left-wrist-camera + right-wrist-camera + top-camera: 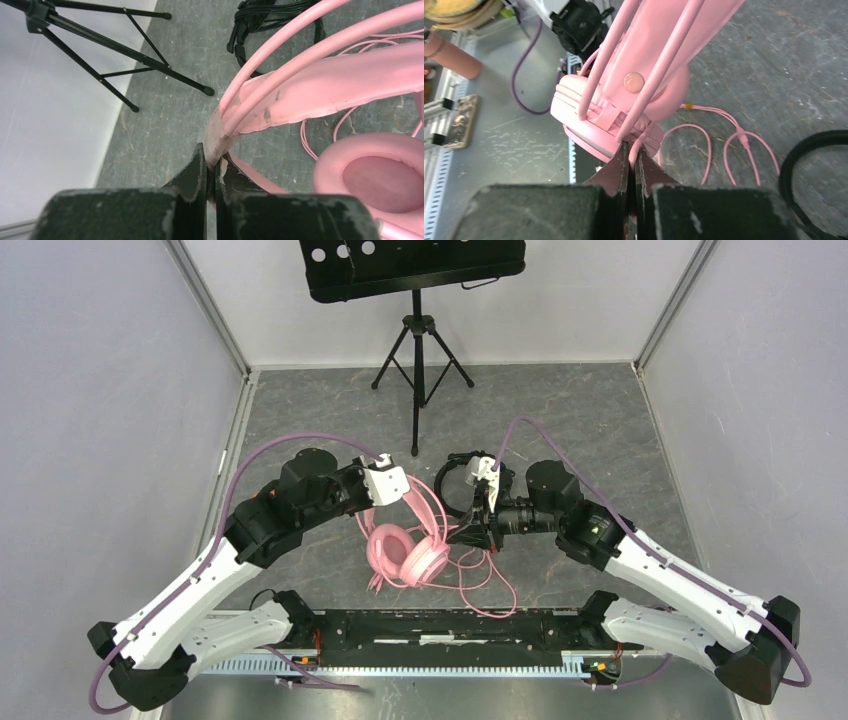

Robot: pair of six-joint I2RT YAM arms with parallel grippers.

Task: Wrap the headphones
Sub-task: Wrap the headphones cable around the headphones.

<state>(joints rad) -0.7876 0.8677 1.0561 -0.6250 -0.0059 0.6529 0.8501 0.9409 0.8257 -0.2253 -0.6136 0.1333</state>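
We pinch the pink headphones (425, 562) with the left gripper, probably to steady them while the cable (744, 136), held in the right gripper (633, 165), gets wound. That gripper is closed on the thin pink cable by the cup. The left gripper (211, 167) is clamped tight on the headband.

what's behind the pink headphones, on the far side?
The black headphones lie just behind the pink headphones, and the music stand stands farther back. In the top view the right gripper covers part of the black pair, so how its cable lies is unclear.
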